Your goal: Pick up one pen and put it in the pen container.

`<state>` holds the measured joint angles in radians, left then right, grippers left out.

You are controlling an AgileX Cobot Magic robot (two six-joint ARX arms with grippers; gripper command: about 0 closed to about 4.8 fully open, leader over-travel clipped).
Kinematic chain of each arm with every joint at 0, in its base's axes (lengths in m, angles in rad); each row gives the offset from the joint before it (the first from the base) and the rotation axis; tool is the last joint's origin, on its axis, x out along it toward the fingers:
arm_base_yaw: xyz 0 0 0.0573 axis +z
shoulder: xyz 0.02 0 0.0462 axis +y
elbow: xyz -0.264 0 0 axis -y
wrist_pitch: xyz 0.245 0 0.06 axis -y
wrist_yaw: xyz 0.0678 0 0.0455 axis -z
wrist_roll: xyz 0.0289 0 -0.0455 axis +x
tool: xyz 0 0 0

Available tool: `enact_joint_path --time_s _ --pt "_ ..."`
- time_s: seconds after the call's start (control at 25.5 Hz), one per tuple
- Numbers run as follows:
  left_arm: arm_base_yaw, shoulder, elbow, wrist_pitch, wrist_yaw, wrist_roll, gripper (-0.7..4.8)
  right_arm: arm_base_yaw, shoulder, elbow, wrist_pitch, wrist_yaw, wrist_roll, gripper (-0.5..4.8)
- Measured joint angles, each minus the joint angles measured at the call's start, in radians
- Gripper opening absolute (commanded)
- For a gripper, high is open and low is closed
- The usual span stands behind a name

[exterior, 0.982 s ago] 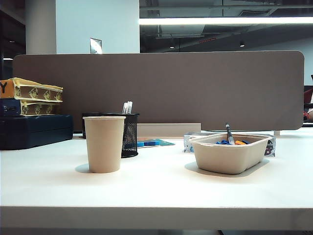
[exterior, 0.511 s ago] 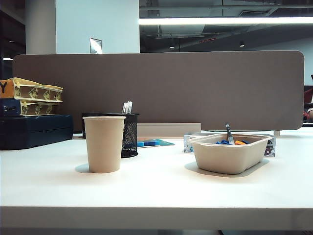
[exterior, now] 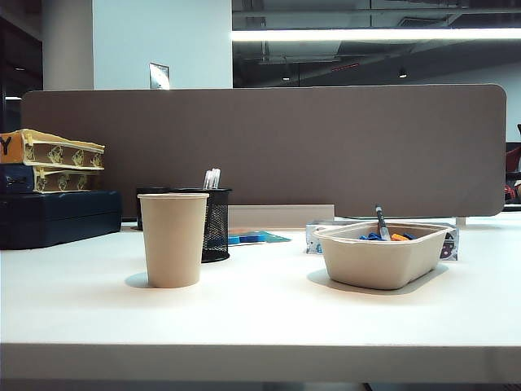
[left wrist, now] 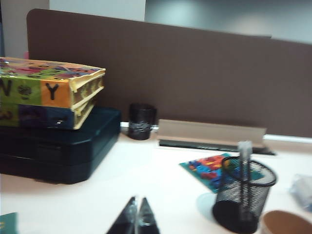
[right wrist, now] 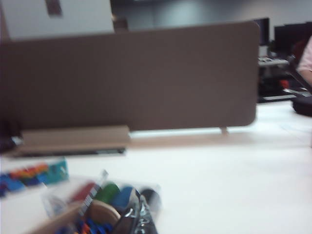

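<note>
In the exterior view, a paper cup [exterior: 172, 239] stood on the white surface [exterior: 260, 314] left of centre, and the mesh cup [exterior: 215, 224] stood just behind it to its right, partly hidden, with light pen tips [exterior: 212, 178] poking above its rim. To the right sat a beige tray [exterior: 384, 255] holding small blue and orange items, and the pen [exterior: 381, 221] leaned upright in it, its top rising over the far rim. A brown divider [exterior: 269, 151] closed off the back, a black case [exterior: 59, 218] with boxes [exterior: 50, 160] stacked on it stood at the far left, and a colourful card [exterior: 256, 238] lay flat behind the mesh cup. Neither arm showed in this view. In the left wrist view, the left gripper [left wrist: 136, 219] hung over bare surface with its jaws pressed together, holding nothing; the mesh cup [left wrist: 242, 195] stood near it, a light pen [left wrist: 243, 168] upright inside and the paper cup's rim [left wrist: 285, 222] just beside. The card [left wrist: 212, 168], a dark mug [left wrist: 141, 121], the black case [left wrist: 53, 151] and the boxes [left wrist: 48, 92] lay further back. In the right wrist view, blurred, the right gripper [right wrist: 138, 219] had its jaws closed and empty, above the tray's edge [right wrist: 78, 217], with a clear pack of coloured markers [right wrist: 114, 195] close by; the pen itself leaned up out of the tray, left of the gripper.
</note>
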<state>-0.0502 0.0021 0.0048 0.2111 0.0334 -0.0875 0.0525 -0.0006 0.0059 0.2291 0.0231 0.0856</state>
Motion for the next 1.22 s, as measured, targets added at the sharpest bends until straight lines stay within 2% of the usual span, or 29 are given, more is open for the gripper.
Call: enact_joint_path --time_s 0.08,0.35,0.51,0.71,0.9,1.06,1.22 --pt "0.0 0.0 0.005 0.006 0.041 -0.039 0.22 0.0 0.0 0.009 0.027 -0.009 0.031 -0.01" --pt "0.0 0.0 0.051 0.011 0.179 -0.051 0.26 0.0 0.0 0.074 0.017 -0.021 0.037 0.0" --pt "0.0 0.0 0.099 -0.011 0.192 -0.053 0.37 0.0 0.001 0.124 -0.029 -0.024 0.037 0.0" --pt "0.0 0.003 0.1 -0.029 0.211 -0.072 0.83 0.0 0.001 0.158 -0.083 -0.024 0.037 0.0" --pt "0.0 0.006 0.152 -0.045 0.215 -0.109 0.83 0.0 0.001 0.217 -0.154 -0.026 0.037 0.0" --pt "0.0 0.014 0.196 -0.075 0.248 -0.112 0.82 0.0 0.001 0.241 -0.222 -0.082 0.037 0.0" --pt "0.0 0.07 0.212 -0.099 0.301 -0.112 0.82 0.0 0.001 0.255 -0.261 -0.123 0.037 0.41"
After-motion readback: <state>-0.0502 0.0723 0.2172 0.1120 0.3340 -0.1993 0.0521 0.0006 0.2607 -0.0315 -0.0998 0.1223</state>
